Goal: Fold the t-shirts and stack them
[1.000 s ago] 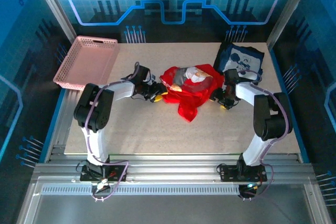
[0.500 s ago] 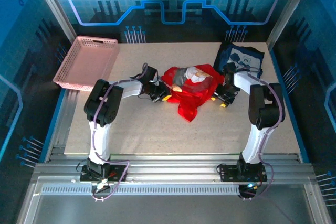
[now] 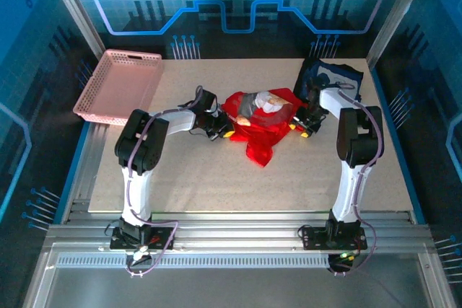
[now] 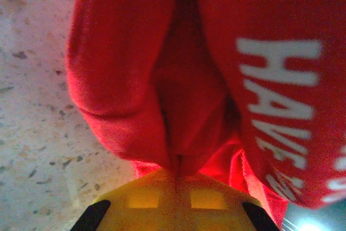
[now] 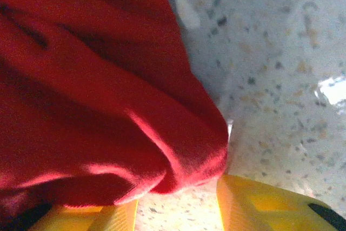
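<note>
Red t-shirt lies crumpled mid-table, with the navy t-shirt apart at the far right corner. Left gripper, open a second ago, is now clenched on the red cloth's left edge. Right gripper has narrowed at the right edge, jaws apart and cloth unpinched, so spreading likely awaits that clamp.

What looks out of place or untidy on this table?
The red t-shirt lies crumpled in a heap on the table, its print partly hidden in folds. The navy t-shirt is folded at the far right corner. The red one is not folded.
</note>
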